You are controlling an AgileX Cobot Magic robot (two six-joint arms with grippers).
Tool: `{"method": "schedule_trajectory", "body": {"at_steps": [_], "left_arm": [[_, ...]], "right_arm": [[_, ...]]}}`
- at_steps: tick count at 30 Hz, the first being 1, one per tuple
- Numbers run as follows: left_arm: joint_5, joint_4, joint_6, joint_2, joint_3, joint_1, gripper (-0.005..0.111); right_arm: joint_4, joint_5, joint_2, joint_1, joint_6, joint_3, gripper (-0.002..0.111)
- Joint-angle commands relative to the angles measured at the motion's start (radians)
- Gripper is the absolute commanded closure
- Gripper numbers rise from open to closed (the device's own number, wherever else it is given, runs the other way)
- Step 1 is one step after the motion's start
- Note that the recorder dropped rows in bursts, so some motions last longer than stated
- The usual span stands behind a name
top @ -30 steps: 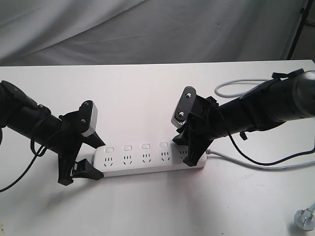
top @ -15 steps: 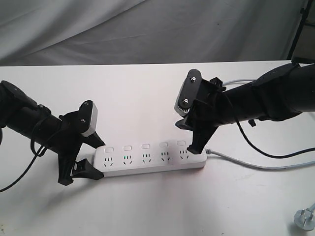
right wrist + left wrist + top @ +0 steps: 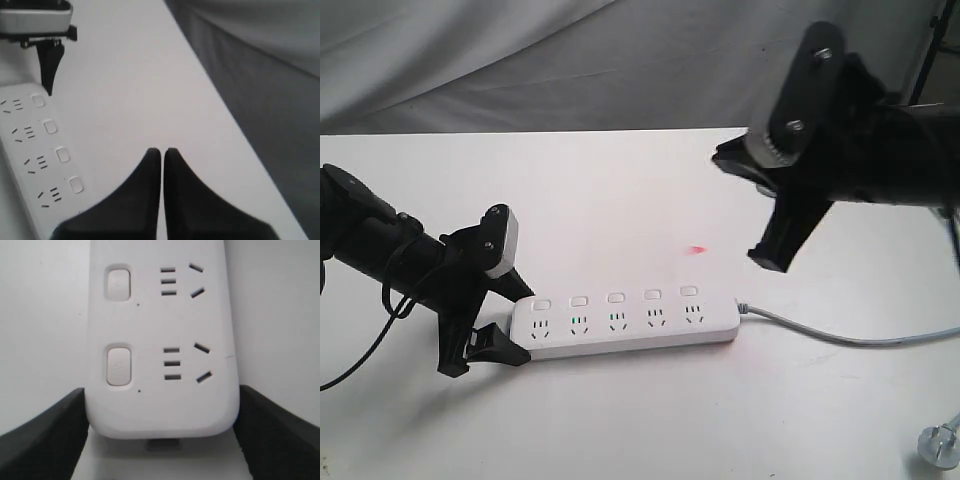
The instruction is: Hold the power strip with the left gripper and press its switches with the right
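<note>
The white power strip [image 3: 625, 322] lies flat on the table, its row of switches [image 3: 616, 298] along the far side. My left gripper [image 3: 508, 318] is shut on the power strip [image 3: 160, 405]: in the left wrist view one black finger [image 3: 45, 440] presses each side of the rounded left end, by the last switches [image 3: 118, 366]. My right gripper [image 3: 775, 252] hangs in the air above and right of the strip, touching nothing. In the right wrist view its fingertips [image 3: 162, 151] are shut together and empty, with the strip [image 3: 27, 150] off to one side.
A grey cord [image 3: 840, 337] runs from the strip's right end toward the right table edge. A loose grey plug [image 3: 940, 442] lies at the front right corner. A small red light spot [image 3: 696, 250] shows on the table. Grey cloth [image 3: 570, 60] hangs behind the table's far edge.
My right gripper has lifted off the strip's right end, risen up and to the right, and closed its fingers. The left gripper and the strip have not moved.
</note>
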Motion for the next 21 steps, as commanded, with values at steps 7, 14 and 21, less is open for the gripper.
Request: {"method": "schedule_trajectory", "body": {"at_steps": [7,14,21], "left_arm": [[0.006,0.001,0.003,0.000,0.004,-0.005,0.052],[0.006,0.001,0.003,0.000,0.004,-0.005,0.052],[0.006,0.001,0.003,0.000,0.004,-0.005,0.052]], "right_arm": [[0.032,-0.098,-0.800,0.000,0.414,0.387,0.108],[0.032,-0.115,-1.096,0.000,0.441,0.514,0.108],[0.032,-0.117,-1.152,0.000,0.447,0.538,0.108]]}}
